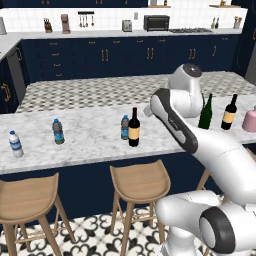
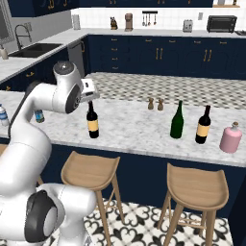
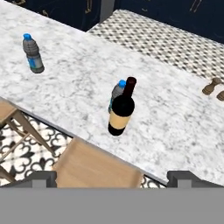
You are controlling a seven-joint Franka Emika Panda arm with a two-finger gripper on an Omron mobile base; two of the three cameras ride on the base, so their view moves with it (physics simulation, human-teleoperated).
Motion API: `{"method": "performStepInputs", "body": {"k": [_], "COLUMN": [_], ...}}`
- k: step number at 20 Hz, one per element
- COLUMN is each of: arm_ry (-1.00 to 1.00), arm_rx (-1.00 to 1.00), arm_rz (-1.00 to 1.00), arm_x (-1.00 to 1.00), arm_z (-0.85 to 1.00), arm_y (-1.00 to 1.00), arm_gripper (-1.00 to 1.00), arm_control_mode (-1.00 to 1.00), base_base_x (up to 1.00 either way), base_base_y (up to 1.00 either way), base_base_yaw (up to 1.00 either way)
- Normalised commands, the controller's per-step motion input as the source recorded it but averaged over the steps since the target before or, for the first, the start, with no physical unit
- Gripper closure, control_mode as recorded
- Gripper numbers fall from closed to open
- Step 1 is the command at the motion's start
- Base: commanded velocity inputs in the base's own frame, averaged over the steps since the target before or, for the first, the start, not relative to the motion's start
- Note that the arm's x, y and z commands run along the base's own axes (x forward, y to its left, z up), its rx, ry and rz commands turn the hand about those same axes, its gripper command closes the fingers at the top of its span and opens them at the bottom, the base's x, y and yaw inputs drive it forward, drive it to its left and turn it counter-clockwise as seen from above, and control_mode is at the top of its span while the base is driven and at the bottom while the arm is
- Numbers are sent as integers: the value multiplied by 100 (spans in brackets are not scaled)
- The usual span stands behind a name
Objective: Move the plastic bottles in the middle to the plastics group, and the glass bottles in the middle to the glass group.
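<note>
Left base view: on the marble worktop (image 1: 90,145) the dark wine bottle with the yellow-orange label (image 1: 133,128) stands upright near the centre. The small bluish water bottle (image 1: 125,127) stands just beside it at its 9 o'clock, partly hidden by it. Well apart toward 9 o'clock stand the plastics group: the blue-tinted bottle (image 1: 58,131) and, beyond it near the picture's left edge, the clear blue-capped bottle (image 1: 16,144). Toward 3 o'clock the plain green bottle (image 1: 205,113) is partly covered by the white arm. Past it stand the tall dark bottle with the yellow-tan label (image 1: 229,113) and a pink rounded object (image 1: 249,120) at the right edge.

Right base view: the labelled wine bottle (image 2: 92,121) stands just below the end of the arm. Toward 3 o'clock come the green bottle (image 2: 178,120), the glass-group bottle (image 2: 203,126) and the pink object (image 2: 230,137), each apart from the next. Two small brown shakers (image 2: 155,104) stand behind, toward 12 o'clock.

Hand view: the tool (image 3: 111,177) hangs above the worktop with its jaws spread wide and nothing between them. The labelled wine bottle (image 3: 122,108) sits near the centre with the blue-capped bottle (image 3: 116,92) touching or just behind it. The blue-tinted bottle (image 3: 33,54) stands at 10 o'clock and the shakers (image 3: 214,87) at 3 o'clock.
</note>
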Motion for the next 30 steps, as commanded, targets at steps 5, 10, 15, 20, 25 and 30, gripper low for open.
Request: {"method": "performStepInputs", "body": {"k": [5,10,15,20,25,30], "arm_ry": [6,-5,-12,-2,18,7], "arm_rx": [1,1,7,2,0,0], "arm_rz": [-12,-2,0,0,-5,-1], "arm_x": [12,13,47,48,30,17], "arm_z": [-3,-22,-61,-22,15,1], "arm_y": [8,0,4,9,9,1], "arm_gripper": [-100,-100,-100,-100,-100,-100], "arm_control_mode": [-100,-100,-100,-100,-100,-100], "base_base_x": [0,0,0,0,0,0], "base_base_y": [0,0,0,0,0,0], "base_base_yaw": [0,0,0,0,0,0]}}
